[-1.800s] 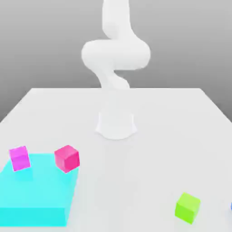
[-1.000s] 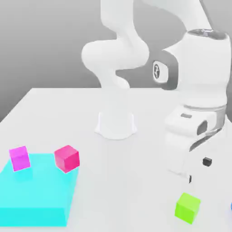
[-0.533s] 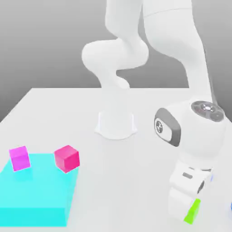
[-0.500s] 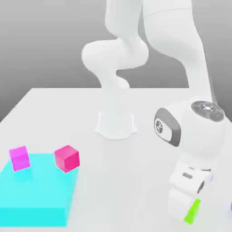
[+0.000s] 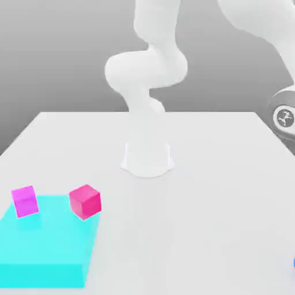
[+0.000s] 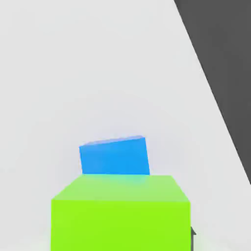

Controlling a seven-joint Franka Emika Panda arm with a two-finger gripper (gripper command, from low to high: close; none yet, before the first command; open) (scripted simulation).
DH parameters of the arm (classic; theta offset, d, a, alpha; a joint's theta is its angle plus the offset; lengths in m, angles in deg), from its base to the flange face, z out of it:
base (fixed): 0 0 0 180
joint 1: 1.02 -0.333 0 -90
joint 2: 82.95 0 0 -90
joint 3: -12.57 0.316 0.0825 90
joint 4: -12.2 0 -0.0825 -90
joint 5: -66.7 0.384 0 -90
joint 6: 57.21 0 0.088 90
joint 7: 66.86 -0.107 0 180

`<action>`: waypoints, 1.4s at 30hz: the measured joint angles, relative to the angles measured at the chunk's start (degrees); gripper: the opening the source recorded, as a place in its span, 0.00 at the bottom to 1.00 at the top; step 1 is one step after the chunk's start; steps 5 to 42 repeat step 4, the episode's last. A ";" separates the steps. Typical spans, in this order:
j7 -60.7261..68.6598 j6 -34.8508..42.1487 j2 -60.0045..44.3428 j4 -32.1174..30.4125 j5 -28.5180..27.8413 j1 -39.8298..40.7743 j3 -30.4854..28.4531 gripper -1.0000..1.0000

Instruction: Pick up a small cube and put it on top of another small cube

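We see the lime-green cube up close in the hand view, with the blue block beyond it and partly covered by it; we judge that the cube is being carried, yet we cannot tell how the gripper's fingers stand. The relation that matters is green to blue: the two overlap in the picture, their edges turned slightly apart, and we cannot tell whether they touch; if blue is the intended base, the next move should centre green over it, square the faces, then lower gently, since an off-centre release could tip it. The exterior view gives us what the hand view does not: the magenta cube and the pinkish-red cube at the cyan block, with the arm reaching out at that view's right.
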 joint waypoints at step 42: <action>-0.35 -1.44 -1.64 0.19 -0.51 -0.43 -0.45 1.00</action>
